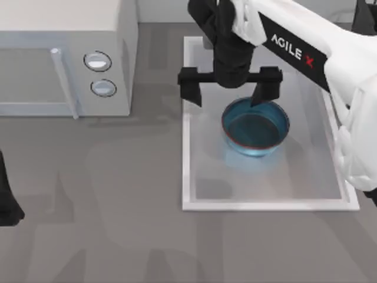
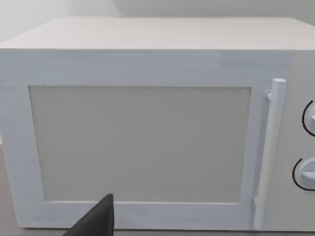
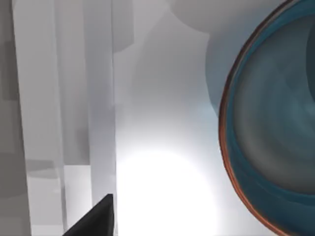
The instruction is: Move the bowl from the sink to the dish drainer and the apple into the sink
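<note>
The blue bowl [image 1: 255, 127] with its red-orange rim sits inside the white sink [image 1: 194, 188], toward the far half. My right gripper [image 1: 228, 94] hangs open over the sink's far part. Its fingers are spread wide: one fingertip [image 1: 258, 99] is at the bowl's far rim, the other stands by the sink's left wall. In the right wrist view the bowl [image 3: 275, 123] lies close beside the sink floor, with one dark fingertip [image 3: 96, 221] in the foreground. The apple is out of view. A dark shape [image 1: 365, 16] at the far right corner may be the dish drainer.
A white microwave [image 1: 65, 59] with two round knobs stands at the far left, and faces the left wrist camera as the microwave [image 2: 147, 137]. My left arm [image 1: 7, 203] is parked at the table's left edge. Grey counter stretches in front of the sink.
</note>
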